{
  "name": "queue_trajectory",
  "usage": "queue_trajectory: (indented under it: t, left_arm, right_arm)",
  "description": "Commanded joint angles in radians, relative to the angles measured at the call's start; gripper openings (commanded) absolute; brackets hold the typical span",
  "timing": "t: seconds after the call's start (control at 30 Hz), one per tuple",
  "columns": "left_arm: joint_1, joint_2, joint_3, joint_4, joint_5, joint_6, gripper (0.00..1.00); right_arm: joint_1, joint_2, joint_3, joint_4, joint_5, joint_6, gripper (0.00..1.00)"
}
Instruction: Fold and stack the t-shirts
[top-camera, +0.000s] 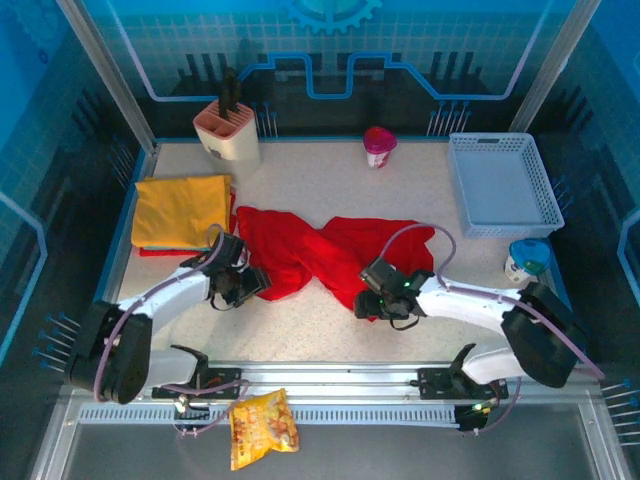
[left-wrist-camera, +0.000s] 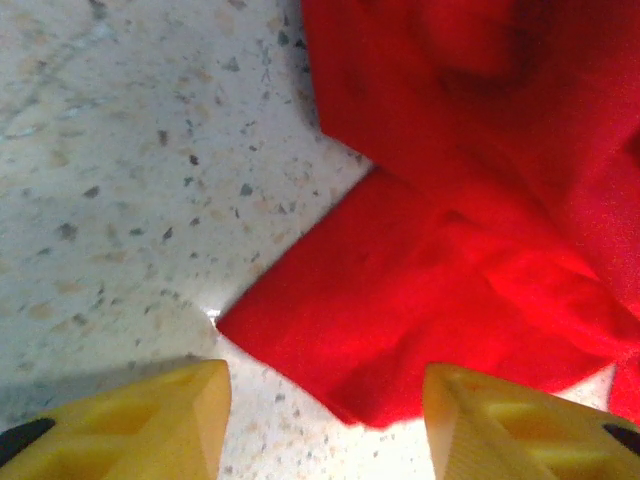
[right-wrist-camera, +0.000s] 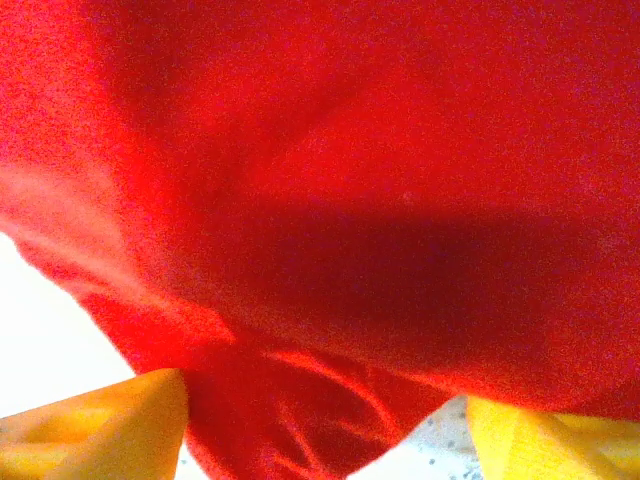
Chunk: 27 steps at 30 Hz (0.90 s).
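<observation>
Bright red soft-cloth t-shirt (top-camera: 300, 250) lies crumpled mid-bench (top-camera: 320, 335), with the folded mustard yellow cloth t-shirt (top-camera: 180, 208) flat just beside it at far left. Left hand (left-wrist-camera: 325, 395) is spread at the red shirt's near-left corner, with red cloth between its fingers. Right hand (right-wrist-camera: 325, 430) is spread too, with bunched red cloth between its fingers.

Cropped by the left wrist view's top and right edges: red t-shirt (left-wrist-camera: 480, 250); blurred up close in the right wrist view. Mostly hidden under yellow t-shirt (top-camera: 180, 208): red layer (top-camera: 150, 251).
</observation>
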Motion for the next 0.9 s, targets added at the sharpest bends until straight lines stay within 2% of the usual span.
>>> queue_trajectory:
  t: [0.0,0.17,0.43,0.53,0.57,0.7,0.87]
  left_arm:
    - [-0.009,0.055,-0.01,0.104,-0.007,-0.018,0.49]
    - [-0.009,0.106,-0.004,0.134,-0.031,-0.006,0.4]
    - [-0.009,0.136,-0.005,0.185,-0.077,-0.012,0.13]
    - [-0.009,0.111,0.021,0.171,-0.082,-0.004,0.0]
    - [-0.009,0.096,0.037,0.149,-0.084,0.002,0.0]
    - [-0.012,0.01,0.104,0.048,-0.077,0.025,0.0]
    - [-0.015,-0.184,0.196,-0.084,-0.074,0.053,0.0]
  right_arm:
    - [0.024,0.043,0.032,0.005,0.05,0.017,0.67]
    - [0.032,0.05,0.002,0.024,0.053,0.039,0.58]
    - [0.033,-0.016,-0.022,0.001,0.083,0.037,0.16]
    - [0.032,-0.068,-0.014,-0.04,0.111,0.025,0.04]
    - [0.032,-0.099,-0.007,-0.067,0.131,0.02,0.01]
    - [0.026,-0.23,0.011,-0.141,0.202,-0.025,0.0]
    - [-0.017,-0.471,0.04,-0.165,0.251,-0.137,0.0]
